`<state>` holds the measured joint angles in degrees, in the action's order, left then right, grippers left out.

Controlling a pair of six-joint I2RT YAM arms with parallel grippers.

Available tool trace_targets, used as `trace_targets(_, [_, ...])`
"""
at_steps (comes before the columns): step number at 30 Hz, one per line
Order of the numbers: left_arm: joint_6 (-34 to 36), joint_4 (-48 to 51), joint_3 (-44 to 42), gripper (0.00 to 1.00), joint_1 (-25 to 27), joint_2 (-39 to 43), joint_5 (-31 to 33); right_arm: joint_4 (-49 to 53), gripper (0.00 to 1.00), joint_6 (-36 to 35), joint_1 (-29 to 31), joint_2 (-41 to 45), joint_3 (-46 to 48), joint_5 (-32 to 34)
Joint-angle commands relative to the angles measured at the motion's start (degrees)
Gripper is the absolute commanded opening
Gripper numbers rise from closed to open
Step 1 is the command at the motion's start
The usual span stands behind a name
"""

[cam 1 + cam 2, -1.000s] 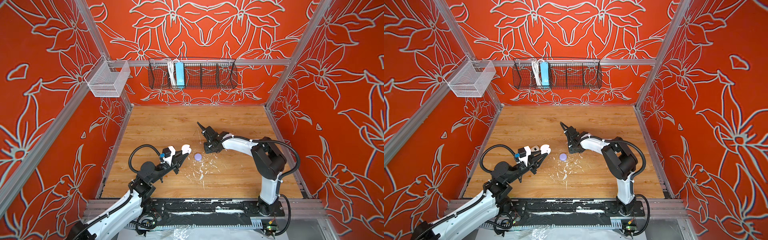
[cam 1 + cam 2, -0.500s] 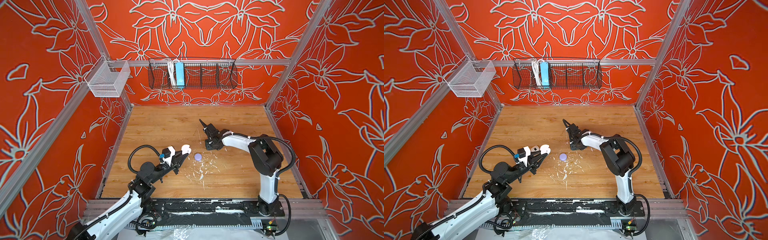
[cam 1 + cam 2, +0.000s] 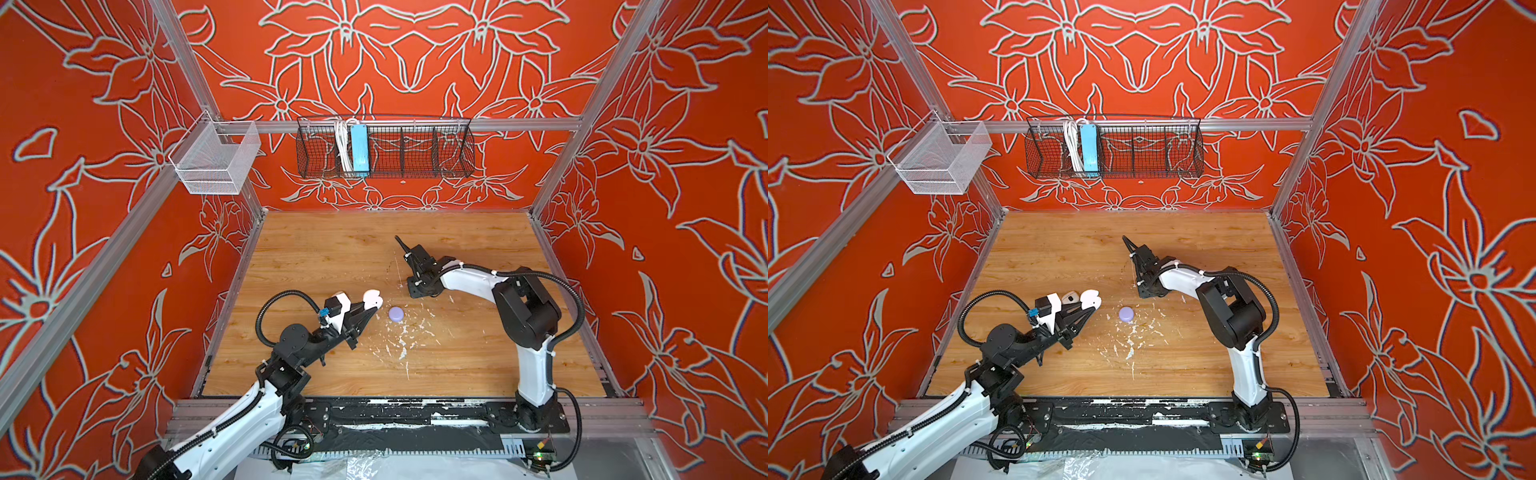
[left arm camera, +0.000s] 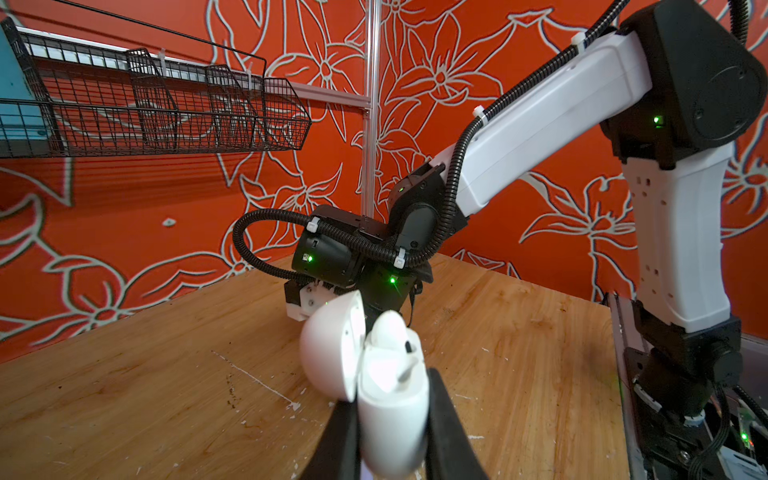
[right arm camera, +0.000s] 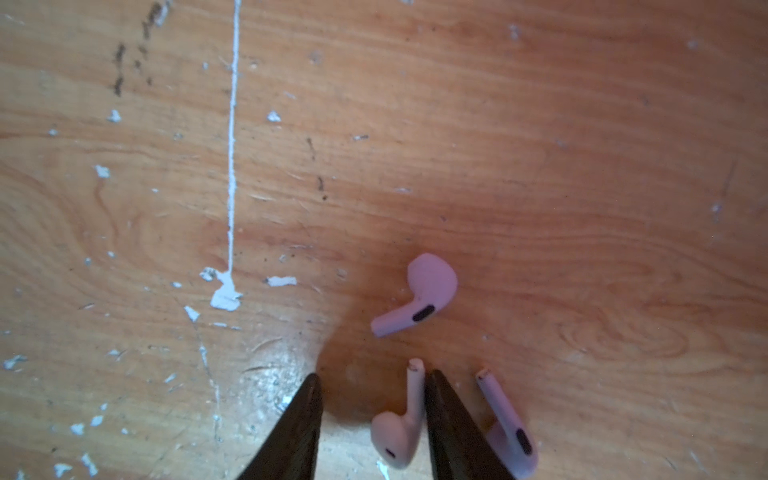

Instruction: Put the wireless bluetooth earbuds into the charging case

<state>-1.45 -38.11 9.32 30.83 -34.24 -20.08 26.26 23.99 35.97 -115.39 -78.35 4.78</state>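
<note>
Three little matte lavender earbuds [image 5: 419,299], straight stems, on a scuffed wood tabletop [image 5: 540,124]; right gripper [image 5: 373,374] jaws apart around one. And the left gripper [image 4: 388,386] is clamped on the glossy white charging case [image 4: 392,424], lid open.

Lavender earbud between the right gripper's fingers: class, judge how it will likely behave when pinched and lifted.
This lavender earbud looks small and hard-shelled, so it is probably light and stiff. Its smooth, rounded head may slip or swivel between the narrow fingers of the right gripper. Lying flat on the wooden table, its thin stem might skid away if nudged off-centre.
</note>
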Motion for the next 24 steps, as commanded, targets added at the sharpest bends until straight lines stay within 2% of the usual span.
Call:
trace_targets(1, [0.3, -0.3, 2.1, 0.00, 0.3, 0.5, -0.5, 2.6, 0.43, -1.8, 0.4, -2.3, 0.2, -1.9])
trace_targets(8, [0.2, -0.4, 2.2, 0.00, 0.3, 0.3, -0.5, 1.7, 0.43, -7.3, 3.5, 0.5, 1.6, -1.3])
trace_targets(18, [0.4, 0.1, 2.2, 0.00, 0.3, 0.4, -0.1, 3.1, 0.43, -9.7, 6.4, 1.3, 2.0, -0.1])
trace_targets(24, [0.3, 0.0, 2.3, 0.00, 0.3, 0.2, -0.3, 5.5, 0.43, -8.0, 7.0, 2.9, 3.4, 6.6])
